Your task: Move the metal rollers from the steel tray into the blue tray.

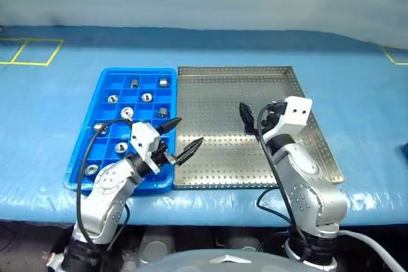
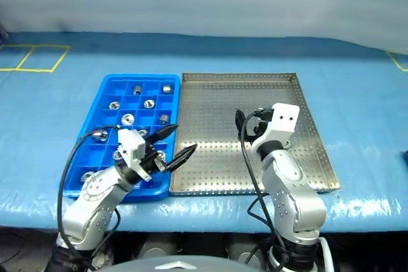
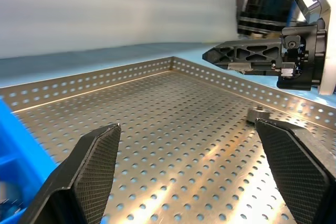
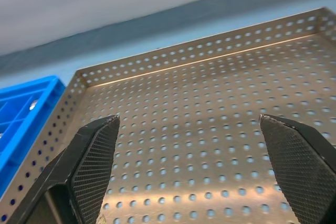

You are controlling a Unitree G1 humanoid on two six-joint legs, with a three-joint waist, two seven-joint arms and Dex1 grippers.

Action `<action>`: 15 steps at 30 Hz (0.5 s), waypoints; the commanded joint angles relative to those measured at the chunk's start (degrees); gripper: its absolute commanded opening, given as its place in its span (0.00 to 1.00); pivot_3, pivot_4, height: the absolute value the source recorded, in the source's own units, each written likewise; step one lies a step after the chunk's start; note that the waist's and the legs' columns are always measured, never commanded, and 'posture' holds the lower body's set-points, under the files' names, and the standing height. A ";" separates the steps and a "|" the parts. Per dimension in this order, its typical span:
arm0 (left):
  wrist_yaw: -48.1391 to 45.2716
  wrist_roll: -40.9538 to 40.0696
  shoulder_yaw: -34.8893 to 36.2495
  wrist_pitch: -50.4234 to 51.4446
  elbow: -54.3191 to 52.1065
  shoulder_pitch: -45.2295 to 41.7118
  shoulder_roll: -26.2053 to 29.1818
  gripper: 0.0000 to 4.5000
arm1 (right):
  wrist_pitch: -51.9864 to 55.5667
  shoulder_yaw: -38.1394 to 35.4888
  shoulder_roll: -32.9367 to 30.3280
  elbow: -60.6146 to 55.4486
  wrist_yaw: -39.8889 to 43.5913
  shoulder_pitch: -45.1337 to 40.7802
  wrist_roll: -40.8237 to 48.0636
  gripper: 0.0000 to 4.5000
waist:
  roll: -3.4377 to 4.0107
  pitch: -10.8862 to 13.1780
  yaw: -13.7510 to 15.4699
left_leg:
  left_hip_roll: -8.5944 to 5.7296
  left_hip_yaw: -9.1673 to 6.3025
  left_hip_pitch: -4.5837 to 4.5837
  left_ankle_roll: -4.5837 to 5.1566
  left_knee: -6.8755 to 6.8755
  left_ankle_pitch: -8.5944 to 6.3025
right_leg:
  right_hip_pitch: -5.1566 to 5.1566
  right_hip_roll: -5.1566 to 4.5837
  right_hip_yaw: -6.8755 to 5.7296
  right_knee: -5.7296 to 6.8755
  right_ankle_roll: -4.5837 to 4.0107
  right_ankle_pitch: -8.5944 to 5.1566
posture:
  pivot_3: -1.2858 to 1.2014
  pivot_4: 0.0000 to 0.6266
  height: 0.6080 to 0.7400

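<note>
1. Left eye view shows the metal rollers (image 1: 126, 113) sitting in the blue tray (image 1: 137, 71) at the left of the frame. About nine are spread singly over its square compartments, from the top row down to the lower left corner.
2. To the right and edge to edge with it, the steel tray (image 1: 217, 93) has a bare perforated base wherever it can be seen, so I judge the transfer nearly or fully done.
3. One doubt remains. The left wrist view shows a small grey piece (image 3: 257, 113) on the steel base by the far rim, below the other arm's finger. It may be a last roller, but I cannot tell. In the head views that spot is covered by the right arm.
4. The left gripper (image 1: 191, 129) hangs at the lower left of the steel tray, over the seam with the blue tray. Its fingers are spread wide and nothing is between them.
5. The right gripper (image 1: 254, 118) is over the middle of the steel tray. It is released, its fingers standing far apart in its wrist view with bare perforated metal between them. It grips nothing and touches nothing that I can see.
</note>
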 commanded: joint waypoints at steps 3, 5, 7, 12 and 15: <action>-2.38 -0.77 -2.65 0.22 0.89 -1.62 -0.98 1.00 | -2.98 1.15 0.65 1.93 -5.54 0.44 -5.51 1.00 | -0.01 -0.01 -1.46 | -0.01 0.02 0.03 0.00 0.02 0.00 | 0.02 -0.01 0.03 0.01 0.01 0.00 | 0.52 0.24 1.00; -2.31 -0.24 -3.08 0.35 1.06 -1.92 -0.99 1.00 | -3.75 0.69 1.77 4.04 -7.16 0.30 -6.33 1.00 | -0.01 -0.01 -1.80 | -0.01 0.08 0.04 0.00 0.04 0.00 | 0.02 -0.02 0.08 0.01 0.03 0.02 | 0.51 0.24 1.00; -1.83 0.79 -3.51 0.40 1.15 -2.31 -0.92 1.00 | -5.24 -0.48 2.75 6.50 -8.60 0.09 -6.77 1.00 | -0.01 -0.01 -2.02 | -0.02 0.13 0.04 0.00 0.04 0.00 | 0.01 -0.03 0.14 0.01 0.06 0.04 | 0.52 0.24 1.00; -1.76 2.40 -4.60 -0.41 1.30 -2.84 -0.86 1.00 | -8.74 -2.19 2.86 12.70 -11.16 -1.09 -7.62 1.00 | -0.02 -0.01 -2.05 | -0.04 0.18 0.04 0.00 0.06 0.00 | 0.01 -0.04 0.19 0.00 0.08 0.05 | 0.52 0.24 1.00; -1.61 2.44 -4.59 -0.27 0.96 -2.42 -1.12 1.00 | -10.22 -2.75 2.97 15.19 -11.87 -1.59 -7.51 1.00 | -0.02 -0.01 -2.02 | -0.04 0.21 0.04 0.00 0.05 0.00 | -0.01 -0.03 0.24 0.00 0.11 0.07 | 0.53 0.24 1.00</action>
